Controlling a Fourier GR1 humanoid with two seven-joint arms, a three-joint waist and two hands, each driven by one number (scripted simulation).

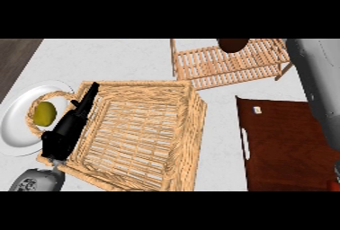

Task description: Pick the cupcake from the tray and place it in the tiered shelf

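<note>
A dark brown rounded thing, perhaps the cupcake, shows at the picture's top edge just over the slatted wooden shelf; its upper part is cut off. The dark red tray at the right has a small white item near its upper left corner. My right forearm runs up the right side past the tray and leaves the picture beside the shelf, so the right hand is hidden. My left hand rests open at the left, fingers straight, along the left rim of a wicker basket.
A large wicker basket fills the middle of the counter between the tray and a white plate. On the plate a yellow-green fruit lies in a small wicker ring. Dark floor shows at the upper left corner.
</note>
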